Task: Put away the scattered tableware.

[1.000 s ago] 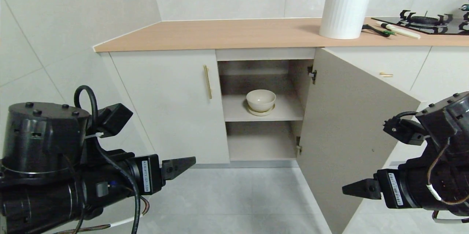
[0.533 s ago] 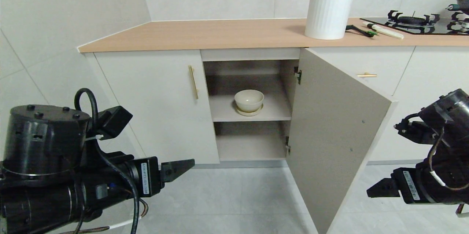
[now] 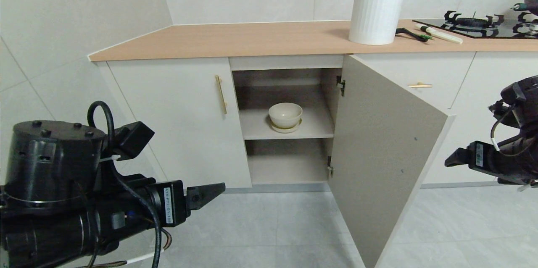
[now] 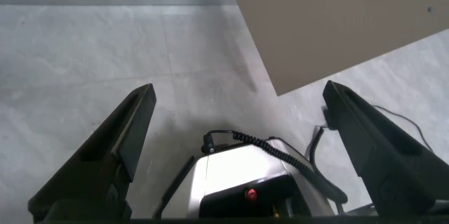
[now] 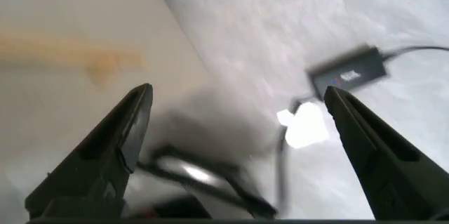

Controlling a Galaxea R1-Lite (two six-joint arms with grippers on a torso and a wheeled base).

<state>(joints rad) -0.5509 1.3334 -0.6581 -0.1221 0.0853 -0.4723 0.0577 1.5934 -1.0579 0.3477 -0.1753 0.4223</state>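
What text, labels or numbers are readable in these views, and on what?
Left-arm sticker, behind the left gripper: print too small to read.
Right-arm sticker, behind the right gripper: print too small to read.
Bowl, cabinet door, white ribbed container: no print seen.

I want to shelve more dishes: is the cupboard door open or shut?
Open. The cabinet door stands swung out, exposing the bowl that sits on a plate on the upper shelf.
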